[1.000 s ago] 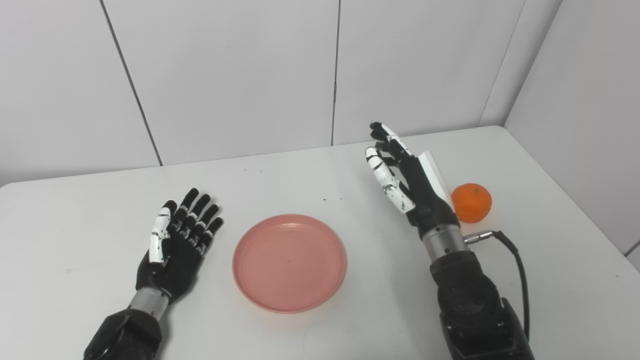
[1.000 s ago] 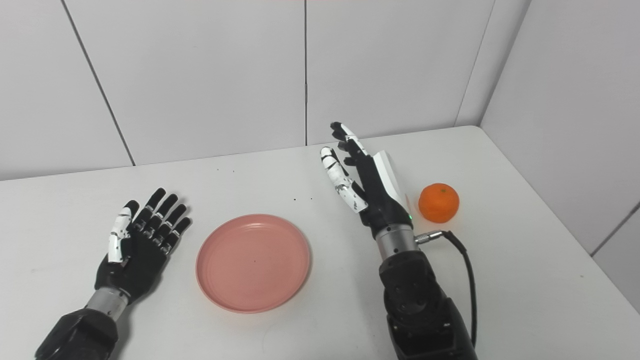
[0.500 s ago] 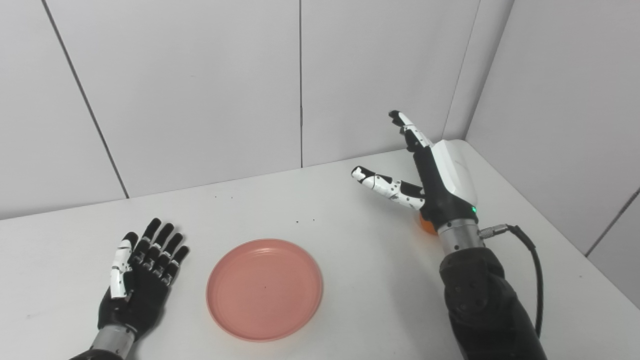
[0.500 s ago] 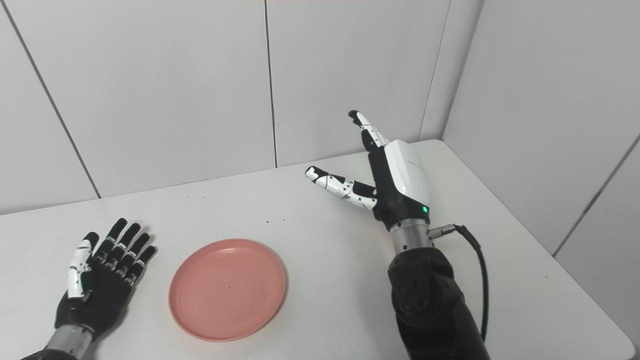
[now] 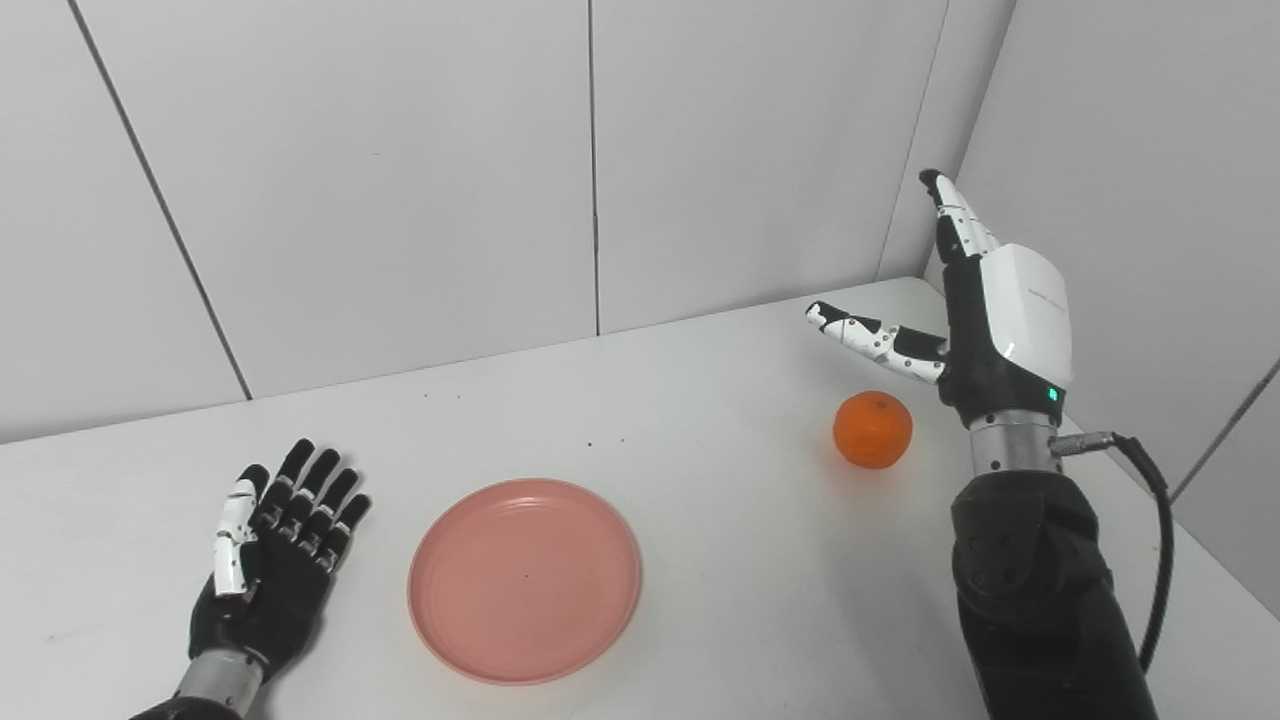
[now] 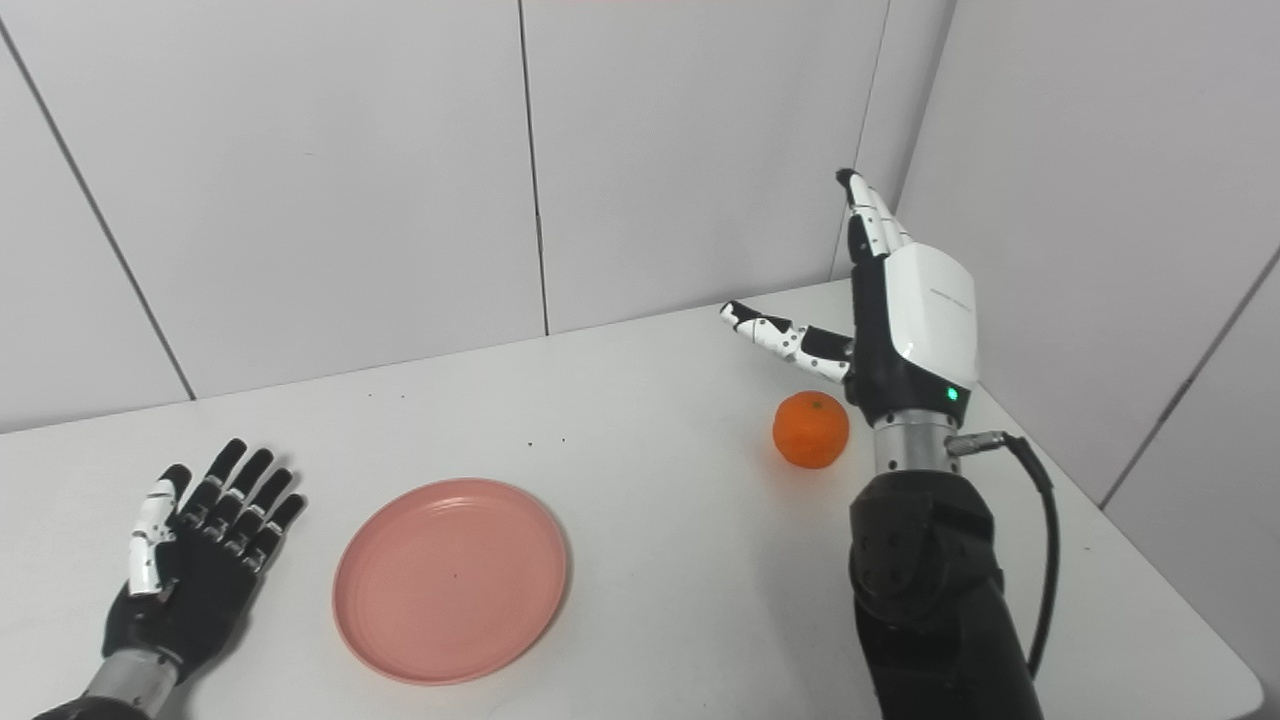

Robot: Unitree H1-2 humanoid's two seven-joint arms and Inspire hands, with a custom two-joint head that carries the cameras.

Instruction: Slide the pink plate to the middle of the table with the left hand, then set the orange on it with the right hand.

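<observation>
The plate (image 5: 524, 580) lies low in the frame, left of centre: round, pink, shallow, with a raised rim and a smooth, slightly glossy face. Nothing is in it but a tiny dark speck near its middle. It rests flat on the table (image 5: 720, 560), a plain white matte surface with a rounded far right corner.

Just left of the plate, at the lower left, the left hand (image 5: 270, 560) lies palm up on the table, fingers spread and straight, holding nothing; its palm is black, the thumb white with dark dots.

At the right the right arm (image 6: 930, 600), black and jointed with a cable looping from the wrist, rises from the bottom edge. The right hand (image 6: 905, 330) is raised above the table, wide open, fingers pointing up, thumb stretched toward the left, gripping nothing. Its back is a smooth white shell with a small green light.

The orange (image 5: 872, 429), round and dimpled, sits on the table at centre right, well apart from the plate. The left eye shows it clear of the wrist; in the right eye it sits right against the wrist's edge.

Farthest, some dark specks (image 5: 600, 441) dot the table before grey wall panels (image 5: 400, 170).
</observation>
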